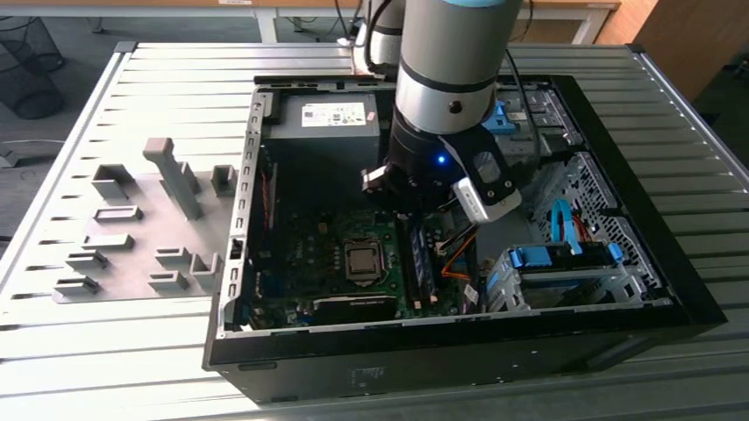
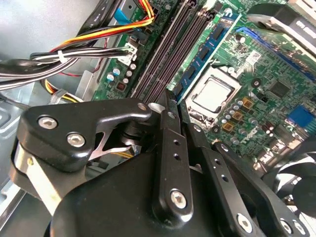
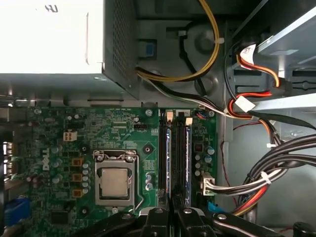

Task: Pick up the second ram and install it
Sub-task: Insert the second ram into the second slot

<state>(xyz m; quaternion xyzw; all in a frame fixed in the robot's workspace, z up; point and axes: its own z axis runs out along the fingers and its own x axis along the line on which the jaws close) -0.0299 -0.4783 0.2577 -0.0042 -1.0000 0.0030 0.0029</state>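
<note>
Arm reaches down into the open computer case (image 1: pixel 655 289), which lies on its side on the slatted metal surface (image 1: pixel 175 79). Tool (image 2: pixel 174 101) sits low over the motherboard (image 3: pixel 74 133), right at the memory slots (image 2: pixel 168 49) beside the processor socket (image 3: pixel 114 181).

Tool state: fingers (image 2: pixel 168 128) are drawn close together, closed on the second ram.

The second ram (image 3: pixel 188 158) is held upright just above its slot, blue-green edge showing, just beside another stick (image 3: pixel 169 158) in the neighbouring slot. The fingertips are right at the near end of the two sticks.

Power supply (image 1: pixel 322 118) sits at the case's far end. Bundled cables (image 3: pixel 266 173) run beside the slots. Blue drive-bay clips (image 1: pixel 562 254) lie toward the exterior view's right. A grey fixture block (image 1: pixel 140 228) rests on the surface at the exterior view's left.
</note>
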